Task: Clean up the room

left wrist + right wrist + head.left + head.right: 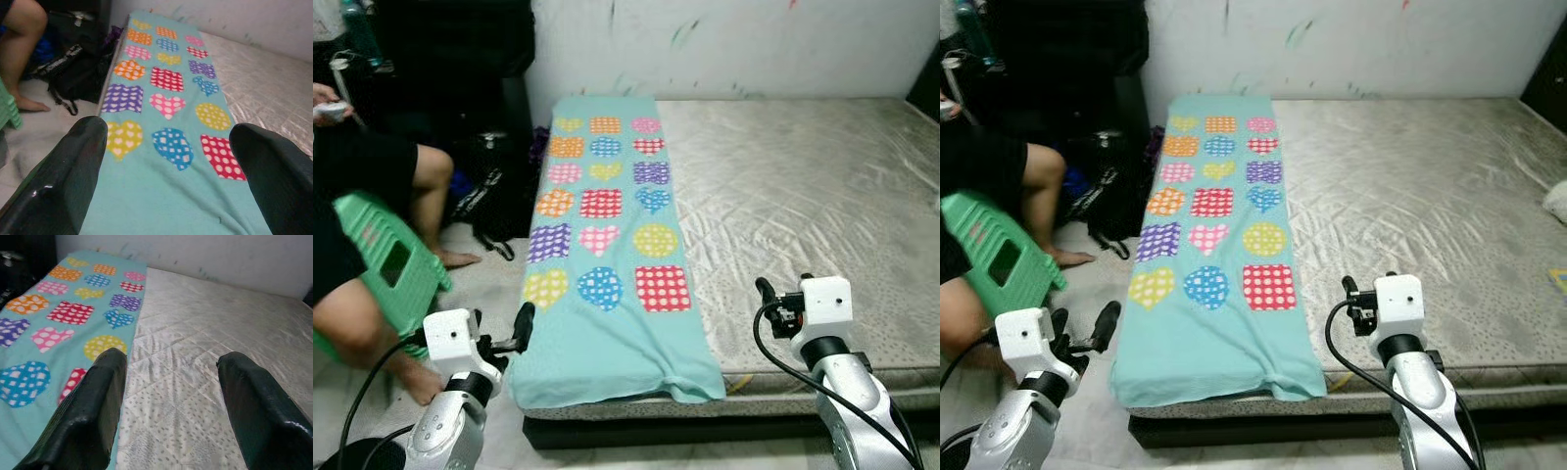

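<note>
A teal blanket [607, 245] with coloured dotted patches lies folded in a long strip along the left side of a bare grey mattress [803, 186]. Its near end hangs slightly over the mattress's front edge. My left gripper [522, 328] hovers beside the blanket's near left corner, above the floor. In the left wrist view it is open, and its fingers [83, 152] frame the blanket [166, 98]. My right gripper [766, 292] hangs over the mattress's front right part, to the right of the blanket. It is open too, with fingers [98, 396] spread above the mattress [195, 333].
A person [372, 186] sits at the left by a green plastic stool [386, 259], feet on the floor. A black bag [489, 196] lies between them and the mattress. A white wall [734, 44] runs behind. A small white thing [1557, 201] lies at the mattress's right edge.
</note>
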Available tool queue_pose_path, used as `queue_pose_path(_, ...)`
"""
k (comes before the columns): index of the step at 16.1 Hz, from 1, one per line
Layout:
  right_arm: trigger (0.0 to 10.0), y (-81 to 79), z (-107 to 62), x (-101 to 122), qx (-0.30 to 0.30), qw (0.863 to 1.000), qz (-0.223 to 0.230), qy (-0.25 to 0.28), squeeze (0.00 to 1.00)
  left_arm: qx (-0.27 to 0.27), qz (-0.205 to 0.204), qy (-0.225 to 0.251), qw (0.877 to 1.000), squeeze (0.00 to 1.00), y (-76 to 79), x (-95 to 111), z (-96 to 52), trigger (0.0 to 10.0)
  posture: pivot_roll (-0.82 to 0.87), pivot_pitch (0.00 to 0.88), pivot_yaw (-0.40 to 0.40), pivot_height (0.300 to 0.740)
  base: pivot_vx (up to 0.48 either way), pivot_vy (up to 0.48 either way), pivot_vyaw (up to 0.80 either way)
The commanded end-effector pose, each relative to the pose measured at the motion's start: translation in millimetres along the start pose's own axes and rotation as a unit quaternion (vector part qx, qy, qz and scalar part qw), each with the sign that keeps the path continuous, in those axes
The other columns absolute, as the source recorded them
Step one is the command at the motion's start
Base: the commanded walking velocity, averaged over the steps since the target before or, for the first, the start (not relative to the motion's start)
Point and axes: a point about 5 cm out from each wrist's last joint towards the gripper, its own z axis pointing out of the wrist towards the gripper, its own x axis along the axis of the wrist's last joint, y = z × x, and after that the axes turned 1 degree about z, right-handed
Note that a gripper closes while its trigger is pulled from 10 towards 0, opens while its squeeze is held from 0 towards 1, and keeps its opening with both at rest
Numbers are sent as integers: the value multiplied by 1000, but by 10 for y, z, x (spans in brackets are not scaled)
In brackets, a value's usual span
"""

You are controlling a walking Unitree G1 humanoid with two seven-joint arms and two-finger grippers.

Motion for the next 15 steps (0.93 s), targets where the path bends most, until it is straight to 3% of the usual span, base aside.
queue_pose_path(1, 10000, -20, -14, 23, 6, 1000, 2, 0, 0, -1, 2, 1, 1000, 0, 14, 25, -10, 10000, -110, 0, 4, 740, 0, 0, -800)
queue_pose_path(5, 10000, -32, -9, 26, 8, 1000, 3, 0, 0, -2, 3, -3, 1000, 0, 16, 20, -3, 10000, -110, 0, 5, 740, 0, 184, -648)
queue_pose_path(15, 10000, -56, 0, 51, 6, 1000, 2, -2, 0, -5, 1, -3, 1000, 0, 32, 26, 17, 10000, -111, 0, 5, 740, 0, 49, 0)
